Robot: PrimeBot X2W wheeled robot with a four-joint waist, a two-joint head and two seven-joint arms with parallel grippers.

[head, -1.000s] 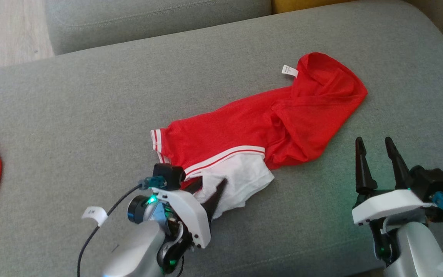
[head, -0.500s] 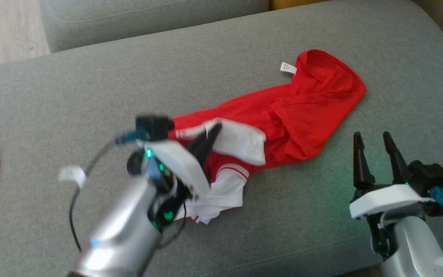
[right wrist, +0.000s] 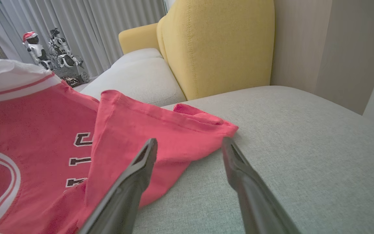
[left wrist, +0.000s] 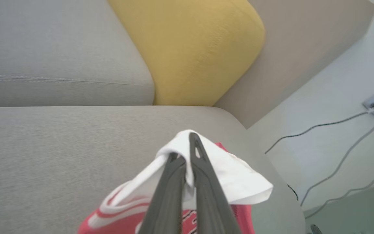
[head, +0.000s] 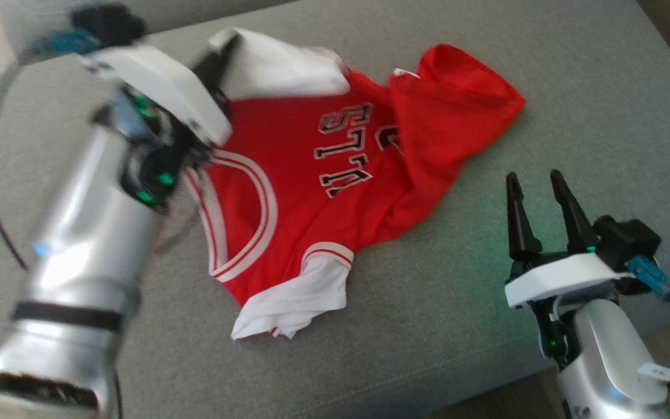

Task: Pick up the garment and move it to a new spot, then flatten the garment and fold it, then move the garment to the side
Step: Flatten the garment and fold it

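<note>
The garment (head: 312, 174) is a red jersey with white sleeves, white-striped trim and black lettering. It hangs raised at its left end over the grey sofa seat (head: 573, 116), its right end bunched on the seat. My left gripper (head: 224, 49) is shut on one white sleeve (left wrist: 226, 172), holding it up high at the upper left. The other white sleeve (head: 294, 302) lies low on the seat. My right gripper (head: 535, 183) stands open just right of the garment (right wrist: 135, 130), nothing between its fingers.
A yellow cushion (right wrist: 219, 45) and the grey sofa back (left wrist: 60, 48) rise behind the seat. The seat's front edge (head: 486, 384) runs by my right arm. Cables (left wrist: 336, 156) run along the wall to the right.
My left gripper closed on the white sleeve and rose up and to the left, lifting and unfolding the garment so its lettering shows. The head view shifted. The right gripper stayed open.
</note>
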